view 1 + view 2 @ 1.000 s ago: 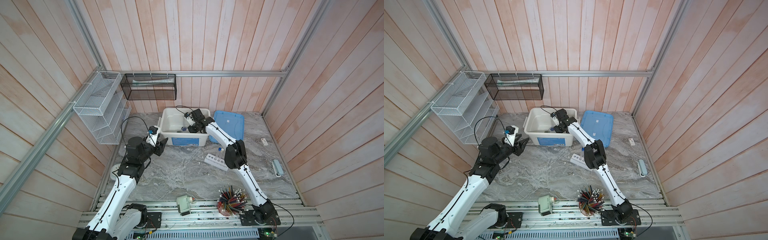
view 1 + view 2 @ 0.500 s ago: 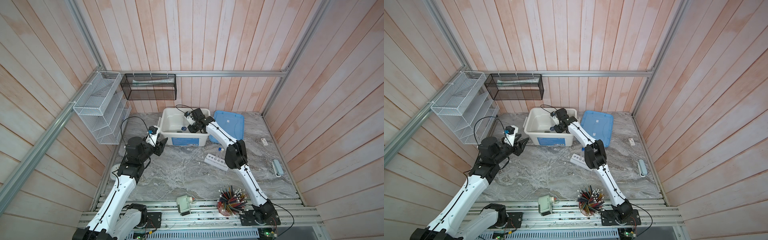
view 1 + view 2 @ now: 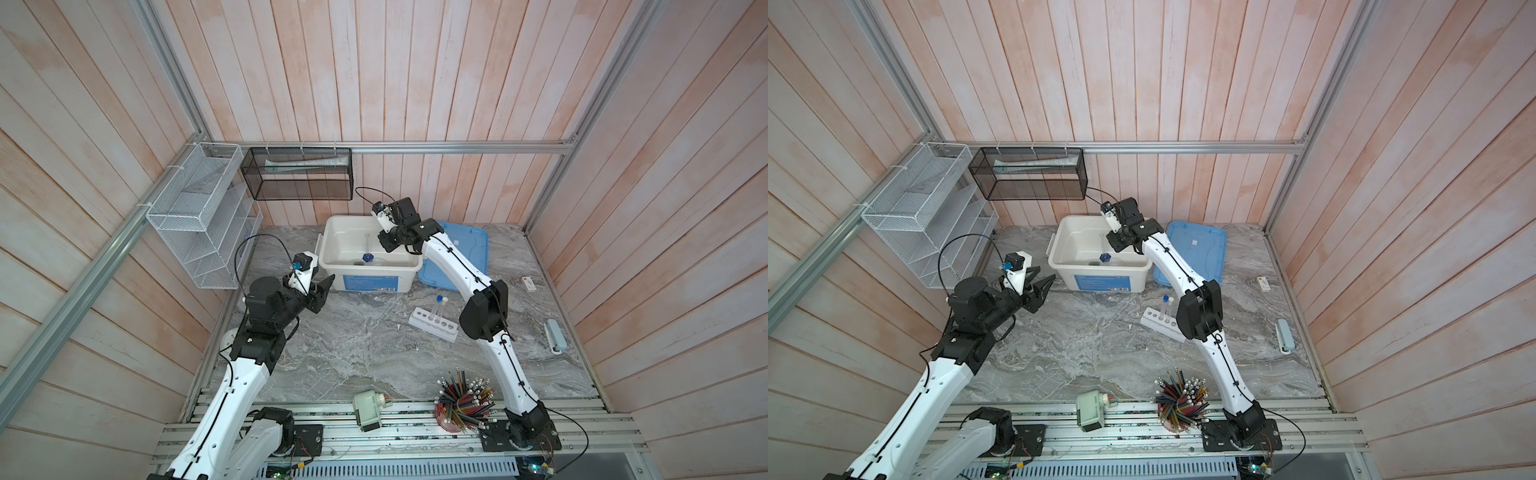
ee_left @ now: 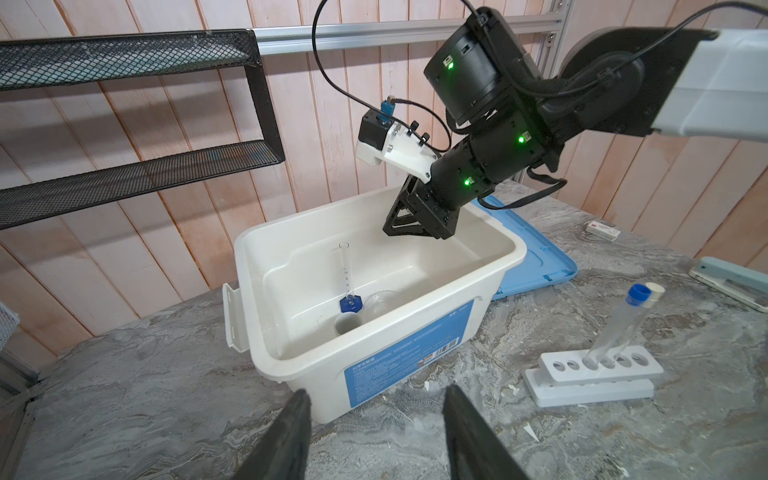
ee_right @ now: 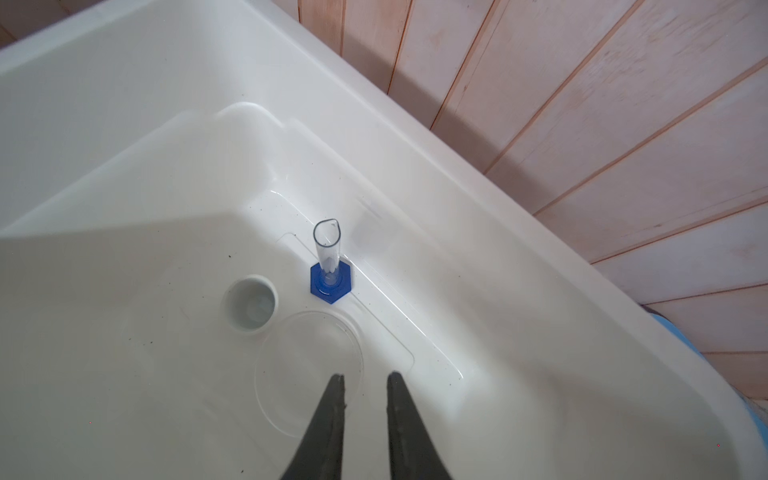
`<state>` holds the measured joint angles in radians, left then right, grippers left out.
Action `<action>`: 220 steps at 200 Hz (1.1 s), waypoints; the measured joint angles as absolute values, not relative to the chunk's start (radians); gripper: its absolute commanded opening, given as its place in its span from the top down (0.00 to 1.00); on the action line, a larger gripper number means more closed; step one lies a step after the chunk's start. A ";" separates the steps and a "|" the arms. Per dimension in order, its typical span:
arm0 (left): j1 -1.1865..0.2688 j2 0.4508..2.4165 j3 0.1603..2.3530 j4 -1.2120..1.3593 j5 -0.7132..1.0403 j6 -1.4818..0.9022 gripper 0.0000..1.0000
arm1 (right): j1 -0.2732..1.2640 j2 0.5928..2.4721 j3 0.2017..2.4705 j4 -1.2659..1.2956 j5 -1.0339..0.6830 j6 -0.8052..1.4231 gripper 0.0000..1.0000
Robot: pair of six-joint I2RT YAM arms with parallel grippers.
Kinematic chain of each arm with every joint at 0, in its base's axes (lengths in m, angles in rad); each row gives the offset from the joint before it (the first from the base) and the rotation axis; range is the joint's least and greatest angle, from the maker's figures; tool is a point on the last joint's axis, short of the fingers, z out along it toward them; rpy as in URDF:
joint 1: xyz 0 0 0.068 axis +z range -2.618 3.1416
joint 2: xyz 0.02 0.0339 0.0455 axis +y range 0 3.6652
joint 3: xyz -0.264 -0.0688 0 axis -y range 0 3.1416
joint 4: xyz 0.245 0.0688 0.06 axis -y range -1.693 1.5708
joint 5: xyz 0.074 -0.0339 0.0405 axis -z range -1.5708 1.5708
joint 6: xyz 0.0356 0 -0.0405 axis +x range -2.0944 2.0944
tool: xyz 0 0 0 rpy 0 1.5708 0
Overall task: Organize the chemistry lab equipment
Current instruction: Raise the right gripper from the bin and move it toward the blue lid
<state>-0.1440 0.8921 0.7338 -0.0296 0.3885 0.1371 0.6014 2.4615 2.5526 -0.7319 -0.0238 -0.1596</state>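
Note:
A white bin [image 3: 332,245] at the back holds a clear cylinder on a blue base [image 5: 330,282], a tiny white cup [image 5: 249,305] and a clear round dish [image 5: 291,365], all resting on its floor. My right gripper [image 5: 365,376] hangs over the bin's right rim, above the dish. It is slightly open with nothing between its fingers. The white six-hole rack [image 3: 432,326] stands on the table with two capped test tubes [image 3: 438,307] in it, one blue-capped and one white-capped. My left gripper [image 4: 378,392] hovers open and empty at the bin's front left corner.
A blue lid [image 3: 461,257] lies right of the bin. A red cup of pencils [image 3: 463,405] and a green sharpener [image 3: 368,411] sit at the front edge. Wire shelves [image 3: 199,216] and a black mesh basket [image 3: 299,178] hang on the walls. A pale case [image 3: 555,336] lies far right.
The right gripper's jaws have parted a little over the bin. The left arm has moved slightly.

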 measured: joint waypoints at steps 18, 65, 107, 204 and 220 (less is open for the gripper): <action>-0.144 0.888 0.734 -0.029 0.392 0.128 0.47 | 0.601 2.425 2.543 -0.739 -0.019 -0.156 0.77; -0.144 0.889 0.734 -0.029 0.414 0.100 0.46 | 0.601 2.197 2.342 -0.722 0.004 -0.131 0.75; -0.144 0.890 0.741 -0.027 0.422 0.070 0.46 | 0.599 1.982 2.135 -0.656 0.023 -0.103 0.73; -0.144 0.988 0.788 0.094 0.398 -0.145 0.19 | 0.293 1.478 1.385 -0.478 0.032 0.084 0.63; -0.144 0.992 0.788 0.119 0.382 -0.189 0.09 | 0.217 1.420 1.290 -0.447 0.030 0.121 0.63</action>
<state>-0.1440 0.9920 0.7876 0.1192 0.3817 -0.1894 0.2169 1.4200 1.2896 -0.4469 0.0299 0.1207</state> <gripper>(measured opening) 0.837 0.370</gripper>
